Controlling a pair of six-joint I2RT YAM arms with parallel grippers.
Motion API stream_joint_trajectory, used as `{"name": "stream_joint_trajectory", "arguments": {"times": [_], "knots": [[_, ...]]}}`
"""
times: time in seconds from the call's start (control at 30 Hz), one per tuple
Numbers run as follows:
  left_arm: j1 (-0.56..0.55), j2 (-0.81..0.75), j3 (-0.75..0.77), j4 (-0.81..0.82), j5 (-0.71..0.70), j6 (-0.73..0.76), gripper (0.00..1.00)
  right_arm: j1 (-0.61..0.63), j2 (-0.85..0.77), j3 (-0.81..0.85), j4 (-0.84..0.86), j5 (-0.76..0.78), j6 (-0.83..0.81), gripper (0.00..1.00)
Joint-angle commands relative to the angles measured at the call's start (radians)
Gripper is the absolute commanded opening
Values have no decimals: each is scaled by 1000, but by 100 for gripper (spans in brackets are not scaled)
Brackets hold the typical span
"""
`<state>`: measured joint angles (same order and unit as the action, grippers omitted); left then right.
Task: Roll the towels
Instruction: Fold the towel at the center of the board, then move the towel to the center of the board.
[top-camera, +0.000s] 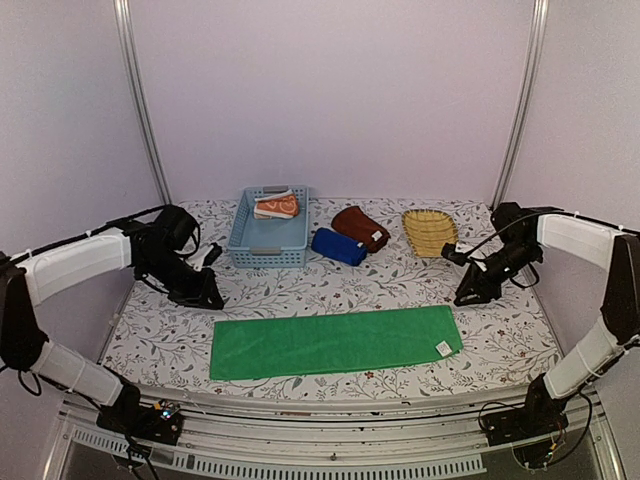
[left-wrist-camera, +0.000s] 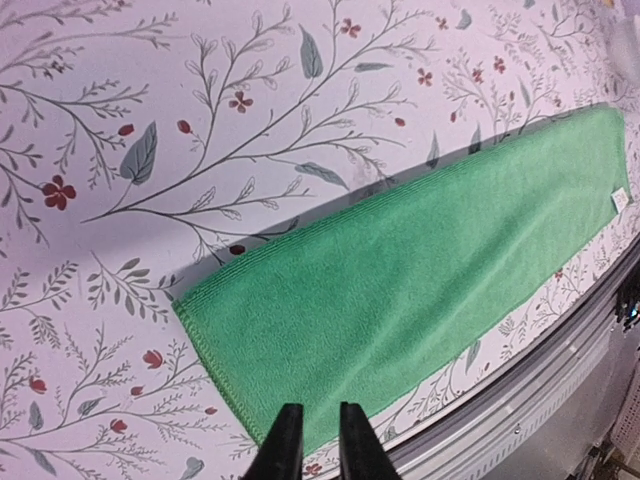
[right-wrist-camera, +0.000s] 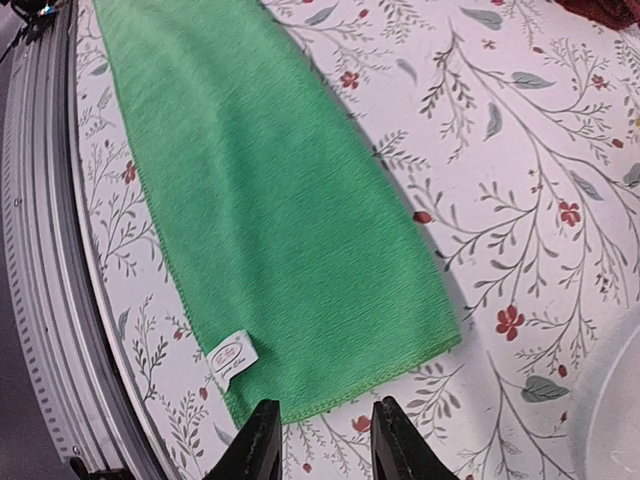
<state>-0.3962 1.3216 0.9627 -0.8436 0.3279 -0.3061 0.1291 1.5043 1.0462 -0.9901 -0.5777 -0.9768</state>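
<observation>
A plain green towel lies flat as a long strip near the table's front edge. It also shows in the left wrist view and the right wrist view, with a white label at its right end. My left gripper hangs above and beyond the towel's left end, empty, its jaws a narrow gap apart. My right gripper hovers beyond the right end, open and empty. An orange patterned towel lies in the basket. A dark blue rolled towel and a maroon towel lie behind.
A light blue plastic basket stands at the back centre-left. A yellow wicker tray sits at the back right. The table's metal front rail runs just in front of the green towel. Walls close the back and sides.
</observation>
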Motion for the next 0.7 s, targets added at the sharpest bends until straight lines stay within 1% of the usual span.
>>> {"name": "stream_joint_trajectory", "arguments": {"times": [0.0,0.13,0.2,0.37,0.47,0.53,0.6,0.67], "knots": [[-29,144,-1,83,13,-88,9,19,127,113,142,6,238,31],[-29,210,-41,178,36,-100,0,40,183,107,174,56,294,25],[-28,250,-65,218,17,-115,0,54,191,82,193,64,300,23],[-15,358,-86,274,-95,-147,0,121,252,51,215,119,327,20],[7,398,-104,318,-97,-160,0,161,299,40,248,200,367,20],[29,425,-109,321,-125,-177,0,171,332,42,266,272,397,16],[44,447,-116,324,-160,-194,0,176,360,42,286,361,437,15],[58,457,-124,339,-177,-210,0,178,381,55,298,411,462,14]]}}
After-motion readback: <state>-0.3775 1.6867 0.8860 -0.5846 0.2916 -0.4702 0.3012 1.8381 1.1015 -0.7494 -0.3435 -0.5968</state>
